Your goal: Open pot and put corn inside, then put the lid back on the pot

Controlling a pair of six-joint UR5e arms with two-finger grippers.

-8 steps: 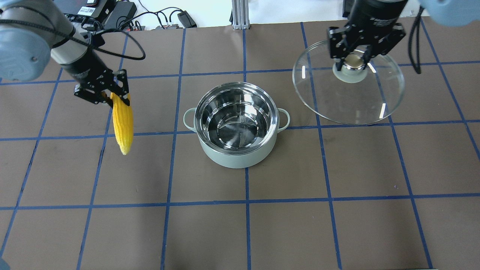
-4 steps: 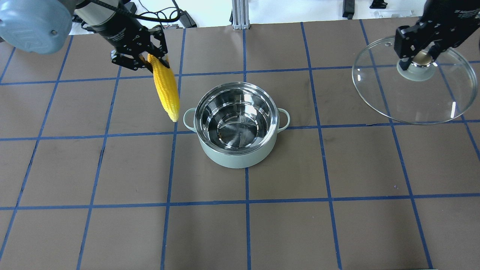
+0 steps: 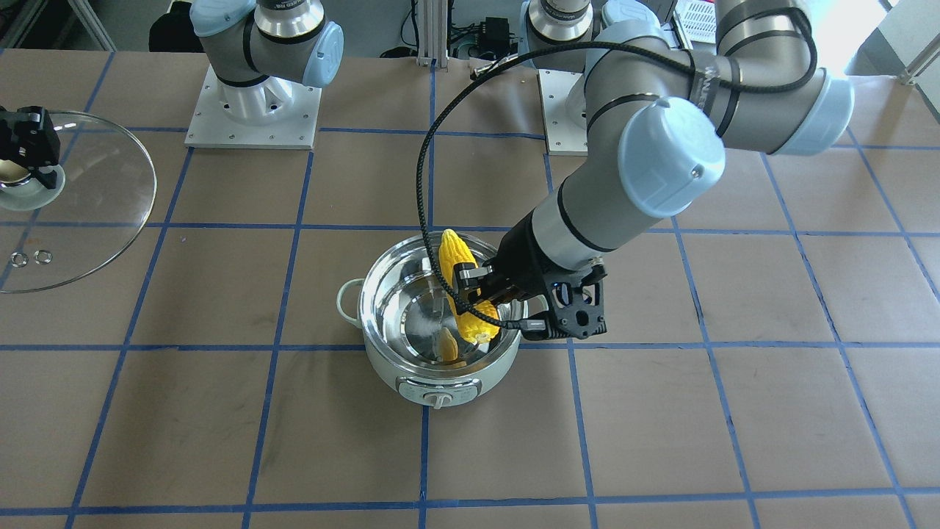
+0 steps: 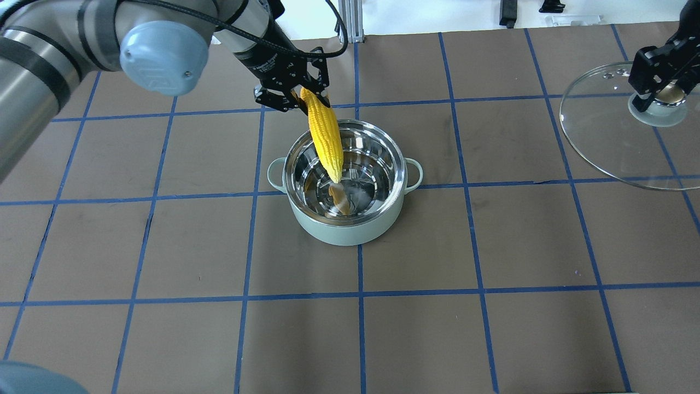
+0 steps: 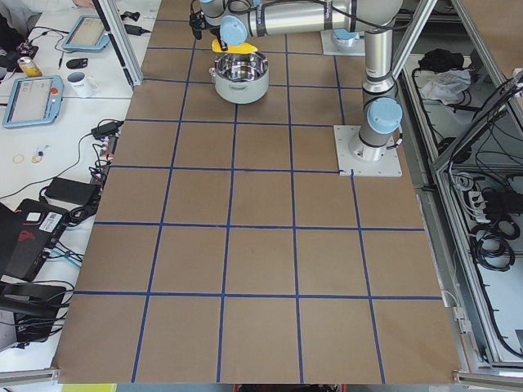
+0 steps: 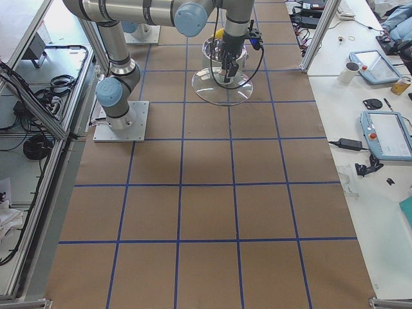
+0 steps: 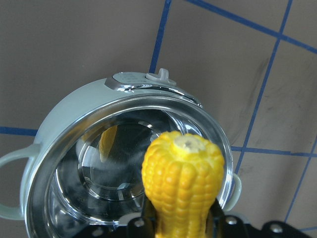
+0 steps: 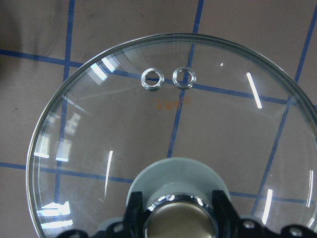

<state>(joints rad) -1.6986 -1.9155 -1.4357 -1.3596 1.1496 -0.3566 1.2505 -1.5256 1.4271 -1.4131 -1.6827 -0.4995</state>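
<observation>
The mint-green pot (image 4: 344, 227) stands open at the table's centre, and its dial (image 3: 439, 399) faces away from the robot. My left gripper (image 4: 302, 97) is shut on the yellow corn (image 4: 326, 141). The corn is held nearly level, its pointed tip above the pot's steel mouth. In the left wrist view the corn (image 7: 183, 171) hangs over the pot (image 7: 69, 116). My right gripper (image 4: 663, 92) is shut on the knob of the glass lid (image 4: 599, 139). It holds the lid far right of the pot, and the right wrist view shows the lid (image 8: 148, 124) too.
Cables and power bricks (image 4: 240, 24) and an aluminium post (image 4: 350, 22) lie beyond the table's far edge. The two arm bases (image 3: 253, 110) stand at the robot's side. The left arm's elbow (image 3: 672, 158) reaches over the table beside the pot.
My left gripper has carried the corn right, from left of the pot to over its mouth. My right gripper has moved the lid farther right.
</observation>
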